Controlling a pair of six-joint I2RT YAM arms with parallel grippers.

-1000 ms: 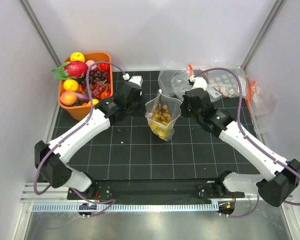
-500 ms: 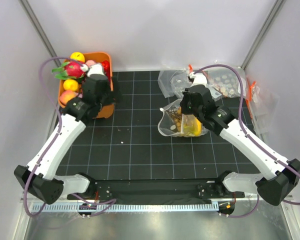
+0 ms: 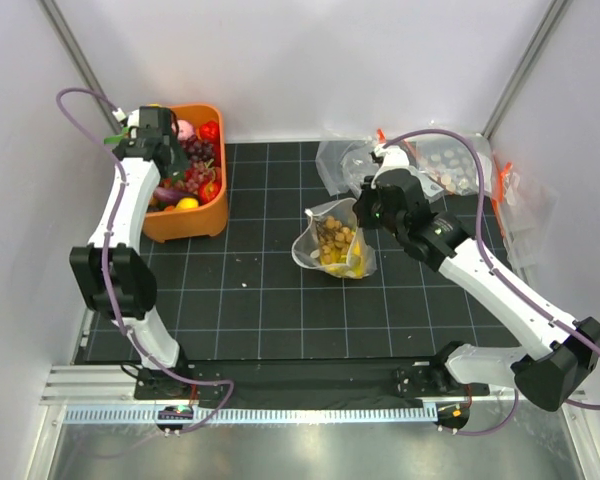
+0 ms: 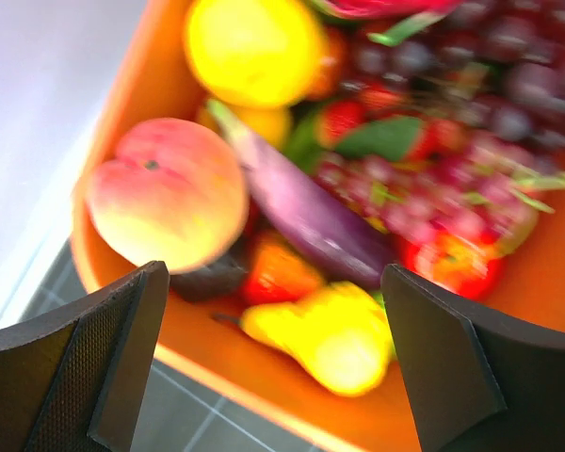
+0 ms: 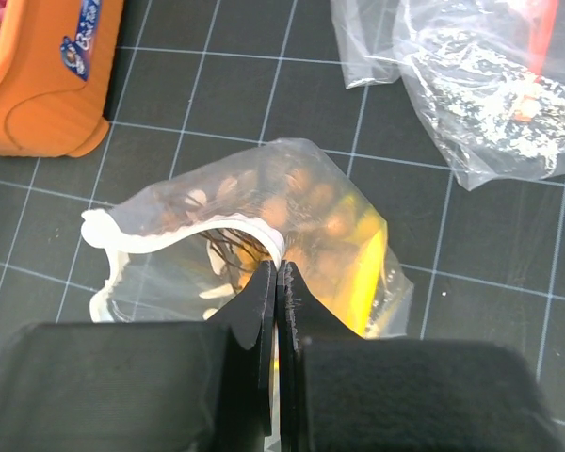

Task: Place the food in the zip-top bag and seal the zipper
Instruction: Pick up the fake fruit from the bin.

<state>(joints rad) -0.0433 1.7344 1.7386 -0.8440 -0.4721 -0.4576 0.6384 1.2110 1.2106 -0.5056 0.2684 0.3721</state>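
Midway across the black gridded desk point(image 3: 260, 300), a bit right of ctr, is the clear crinkly zip-top bag point(image 5: 160, 282), held up by its rim w/ the mouth gaping to the left. The right tool point(image 5: 277, 273) has its two black fingers pressed tight together on that rim, w/ the plastic caught btw them at one end of the thin white zipper strip point(image 5: 102, 232). Seen thru the film: the cluster of small brown round balls point(image 5: 301, 202) in the upper part, & the yellow banana bunch point(image 5: 358, 282) lower down on the right-hand side. The zipper isn't sealed – the strip curls open in an arc.

Further back on the left, the orange plastic basket point(image 3: 195, 215) stands in the far-left corner, heaped w/ toy fruit. The left tool point(image 4: 273, 358) hangs over it, fingers spread wide apart w/ nothing btw them. Below it the pink-orange peach point(image 4: 168, 193) lies in the basket against the orange wall, not in the bag. Beside it are a long purple aubergine point(image 4: 311, 217), a yellow pear point(image 4: 330, 334) & dark purple grapes point(image 4: 508, 75). That wrist view is blurred, so I can't name the smaller bits.

Farthest back on the right, a heap of spare clear plastic bags point(image 3: 440, 165) lies behind the right arm, apart from the held bag
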